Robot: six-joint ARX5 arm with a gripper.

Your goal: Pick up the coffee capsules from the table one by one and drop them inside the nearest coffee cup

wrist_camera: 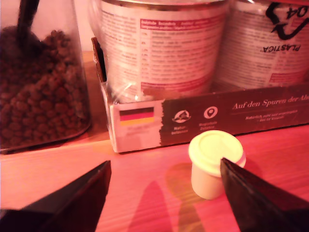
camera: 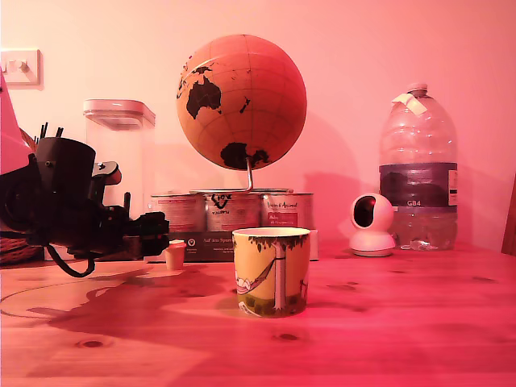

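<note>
Capsule (wrist_camera: 212, 164) upright on table (wrist_camera: 145, 188) — likely light, stiff, slippery; gripper (wrist_camera: 164, 193) spread wide, empty — best pinched below its flared rim.

The exterior camera sits low, near the level of the light pine wood table (camera: 387, 322), looking across it toward the far edge and wall. My wrist camera looks close along the surface between my black fingers (wrist_camera: 72, 198). Both views share the small cream capsule (camera: 175, 255) (wrist_camera: 215, 164) and the silver labelled tins (camera: 230, 211) (wrist_camera: 164, 48).
</note>
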